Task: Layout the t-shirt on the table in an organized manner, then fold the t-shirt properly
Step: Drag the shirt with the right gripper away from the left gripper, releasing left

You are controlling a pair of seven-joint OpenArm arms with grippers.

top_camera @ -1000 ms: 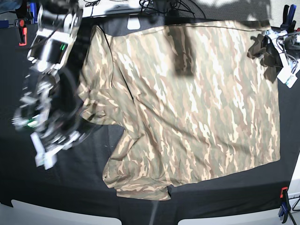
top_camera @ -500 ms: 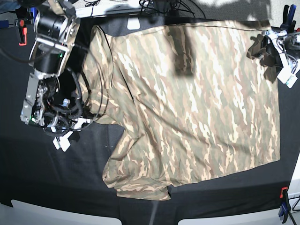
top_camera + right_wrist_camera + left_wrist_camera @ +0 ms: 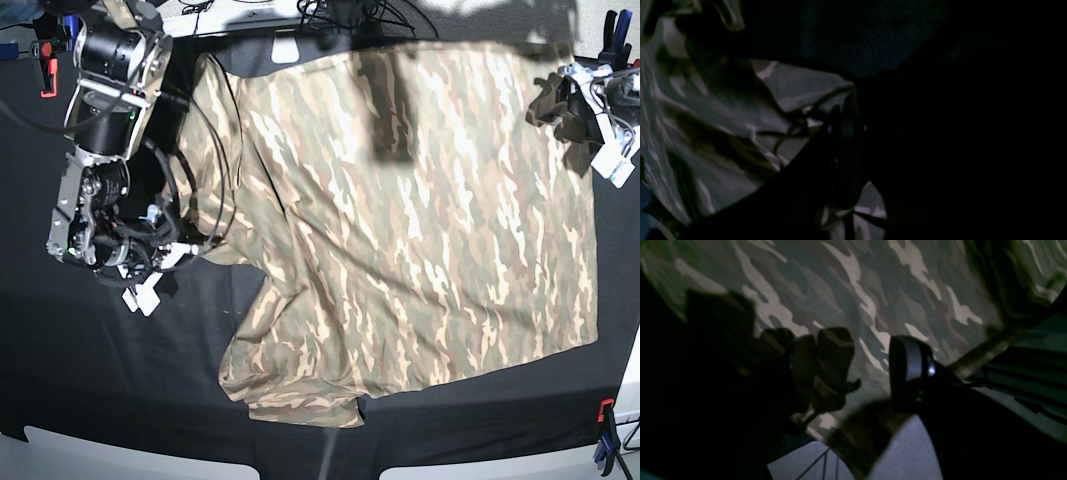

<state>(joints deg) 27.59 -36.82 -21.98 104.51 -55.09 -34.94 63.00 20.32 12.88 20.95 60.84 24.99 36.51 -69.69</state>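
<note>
Where fingers (image 3: 165, 255) pinch, t-shirt (image 3: 400, 220) bunches.

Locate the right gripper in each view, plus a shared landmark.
Base: right gripper at left, at the t-shirt sleeve edge.
Right wrist: gripper at centre, fingers together at a fabric fold.
Left wrist: not in view.
Shared landmark: the camouflage t-shirt.

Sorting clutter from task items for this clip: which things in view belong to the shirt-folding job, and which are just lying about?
Job:
- soft camouflage-print t-shirt
- black cloth-covered table
- right end effector, at the shirt's edge
- left end effector

Lying about:
- red clamp
- blue clamp
- black cables
</note>
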